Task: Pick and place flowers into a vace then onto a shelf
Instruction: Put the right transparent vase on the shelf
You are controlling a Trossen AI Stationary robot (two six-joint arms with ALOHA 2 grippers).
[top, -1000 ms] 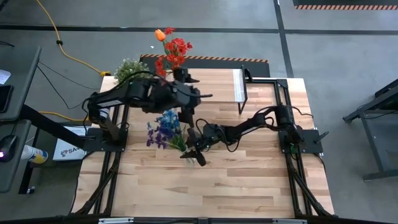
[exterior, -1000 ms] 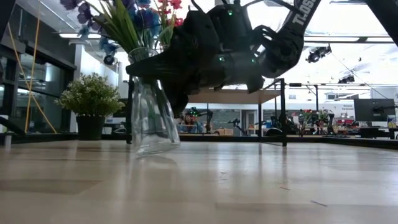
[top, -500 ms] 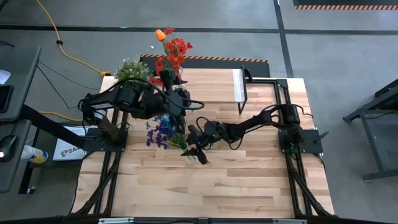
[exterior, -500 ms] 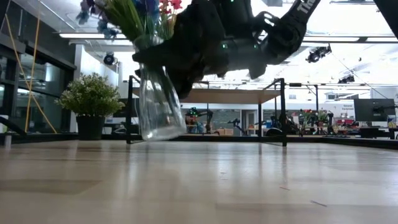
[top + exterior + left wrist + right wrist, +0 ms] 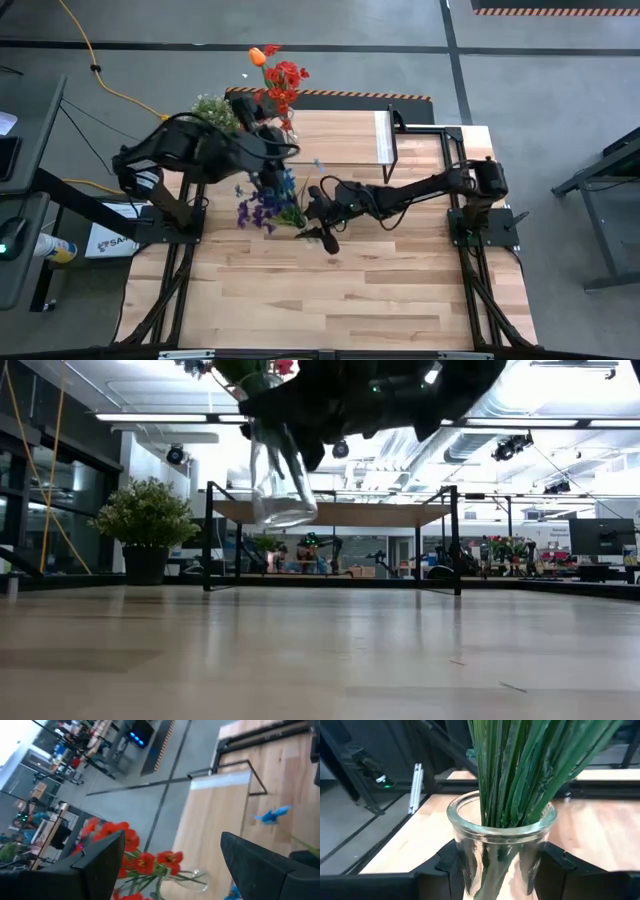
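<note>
The right gripper (image 5: 318, 222) is clamped on the neck of a clear glass vase (image 5: 280, 475), one dark finger (image 5: 451, 865) on each side of the glass, and the low view shows the vase tilted and hanging clear of the table (image 5: 400, 290). The vase's base and the gripper's outer ends are cut off at the edge of the right wrist view. Purple and blue flowers (image 5: 265, 203) stand in it; their green stems (image 5: 520, 770) fill the mouth, while the blooms are out of sight in the wrist view and mostly cropped in the low view. The left gripper (image 5: 172, 857) hangs with its fingers spread wide and nothing between them, near the back of the table by a second vase of red flowers (image 5: 280, 85) and an orange tulip (image 5: 258, 56). The shelf (image 5: 335, 513) stands at the back of the table; from above, its wooden board, white strip (image 5: 383, 137) and black side frame are easy to pick out.
</note>
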